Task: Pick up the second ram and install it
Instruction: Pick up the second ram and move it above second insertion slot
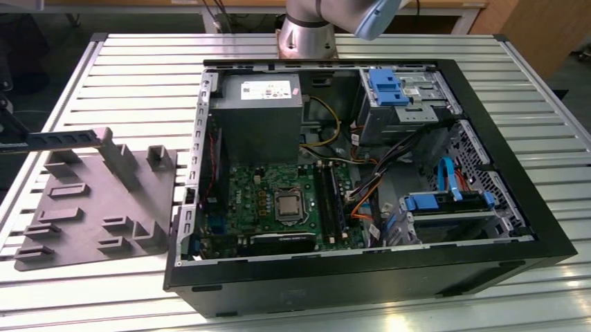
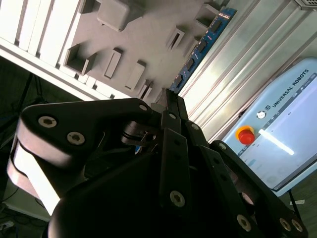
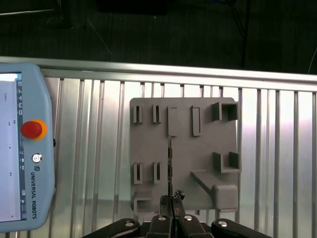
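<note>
The second ram [image 2: 200, 47] is clamped by one end between the shut fingers [image 2: 176, 113] of the gripper [image 2: 169, 97]. It juts straight out beyond the fingertips over the grey tray [image 2: 148, 29].

Judgement: with only an end grip the stick may pivot, so it should be carried level and slowly.

The first wrist view shows the ram edge-on, in line with the fingers. The exterior view adds the open computer case [image 1: 369, 273] and its motherboard sockets [image 1: 328, 194], well apart from the fingers.

Robotics lab: slatted alu bench [image 1: 120, 62], teach pendant [image 3: 25, 148], open PC [image 1: 369, 277].
</note>
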Action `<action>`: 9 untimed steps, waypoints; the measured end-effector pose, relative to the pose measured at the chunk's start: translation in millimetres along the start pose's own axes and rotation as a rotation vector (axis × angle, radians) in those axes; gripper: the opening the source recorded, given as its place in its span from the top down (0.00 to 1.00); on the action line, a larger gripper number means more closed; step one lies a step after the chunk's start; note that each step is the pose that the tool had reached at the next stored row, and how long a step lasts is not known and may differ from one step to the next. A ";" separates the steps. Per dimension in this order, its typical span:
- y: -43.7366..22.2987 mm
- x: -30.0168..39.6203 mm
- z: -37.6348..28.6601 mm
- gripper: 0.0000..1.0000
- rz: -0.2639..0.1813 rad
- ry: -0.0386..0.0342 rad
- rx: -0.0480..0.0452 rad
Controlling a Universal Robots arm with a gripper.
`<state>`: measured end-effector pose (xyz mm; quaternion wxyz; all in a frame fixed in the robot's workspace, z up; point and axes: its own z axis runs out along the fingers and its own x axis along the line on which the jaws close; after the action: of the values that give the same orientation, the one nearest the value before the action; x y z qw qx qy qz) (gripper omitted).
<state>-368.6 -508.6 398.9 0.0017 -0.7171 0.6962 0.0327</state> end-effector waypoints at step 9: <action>-3.2 0.1 -0.1 0.88 0.000 0.0000 0.0001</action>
<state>-365.4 -508.6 398.9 0.0017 -0.7171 0.6962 0.0327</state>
